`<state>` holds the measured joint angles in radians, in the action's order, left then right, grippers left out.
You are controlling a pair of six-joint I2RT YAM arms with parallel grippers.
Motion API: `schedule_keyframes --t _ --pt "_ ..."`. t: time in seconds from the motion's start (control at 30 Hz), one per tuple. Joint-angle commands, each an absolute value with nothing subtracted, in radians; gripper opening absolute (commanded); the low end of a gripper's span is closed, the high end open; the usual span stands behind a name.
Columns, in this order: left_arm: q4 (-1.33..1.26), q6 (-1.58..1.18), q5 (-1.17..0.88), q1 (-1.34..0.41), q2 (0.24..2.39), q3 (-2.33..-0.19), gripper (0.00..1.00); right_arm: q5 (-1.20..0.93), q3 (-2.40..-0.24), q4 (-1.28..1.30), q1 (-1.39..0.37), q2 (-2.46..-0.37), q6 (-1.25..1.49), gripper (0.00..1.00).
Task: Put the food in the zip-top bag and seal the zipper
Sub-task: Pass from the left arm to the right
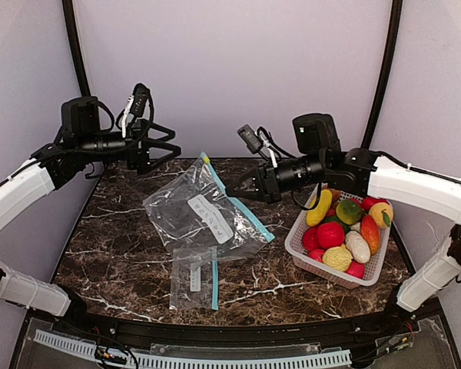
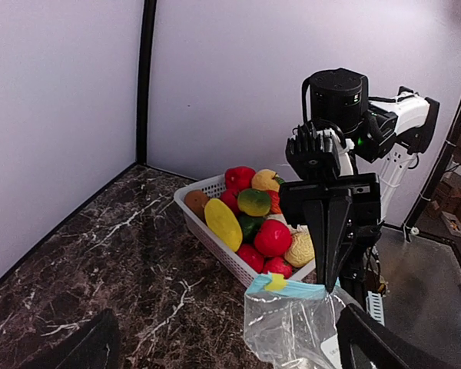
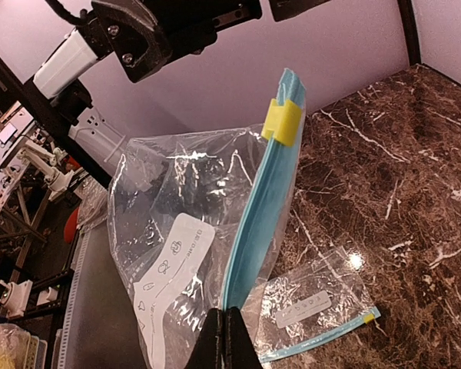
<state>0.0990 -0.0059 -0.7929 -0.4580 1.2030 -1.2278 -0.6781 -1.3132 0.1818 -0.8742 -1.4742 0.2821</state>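
Bench (image 1: pixel 115 231): dark marble pattern with white veins, lavender walls behind.

Food (image 1: pixel 344 227): plastic fruits and vegetables in red, yellow, green, orange and off-white, heaped in the basket, none in the bag. Among them a long yellow piece (image 1: pixel 320 207) leaning at the far left of the heap, a red round one (image 1: pixel 330 234) in the middle, and a pale bumpy one (image 1: pixel 337 258) at the near edge.

Basket (image 1: pixel 307 257): white, slotted walls, on the right side of the bench, well apart from the bag.

Bag (image 1: pixel 188 211): clear, large, with a teal zipper strip and a white printed label (image 1: pixel 210 217). Whole bag lifted off the bench, hanging by its zipper edge. Yellow slider (image 3: pixel 282 123) at the far end of the zipper.

Small bag (image 1: pixel 192 278): clear, teal strip, lying flat just in front of the large one.

Right pincer (image 3: pixel 224 332): pressed together on the teal zipper strip of the bag, holding that edge up.

Left pincer (image 1: pixel 175 145): spread wide, holding nothing, raised over the far left of the bench, pointed toward the slider end of the bag but apart from it.
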Motion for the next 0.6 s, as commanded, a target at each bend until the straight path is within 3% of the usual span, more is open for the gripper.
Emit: schedule_keyframes --t 0.0,0.17,0.33,0.57 --pt "0.066 -0.037 -0.944 -0.486 1.234 -1.213 0.99 -0.785 -1.346 0.190 -0.901 -1.510 0.243 0.00" --pt "0.054 -0.042 -1.035 -0.500 1.269 -1.158 0.92 -0.784 -1.353 0.188 -0.907 -1.528 0.241 0.00" --pt "0.050 -0.039 -1.072 -0.500 1.277 -1.124 0.66 -0.774 -1.343 0.175 -0.907 -1.524 0.244 0.00" --pt "0.046 -0.048 -1.084 -0.500 1.295 -1.118 0.47 -0.782 -1.333 0.157 -0.907 -1.523 0.250 0.00"
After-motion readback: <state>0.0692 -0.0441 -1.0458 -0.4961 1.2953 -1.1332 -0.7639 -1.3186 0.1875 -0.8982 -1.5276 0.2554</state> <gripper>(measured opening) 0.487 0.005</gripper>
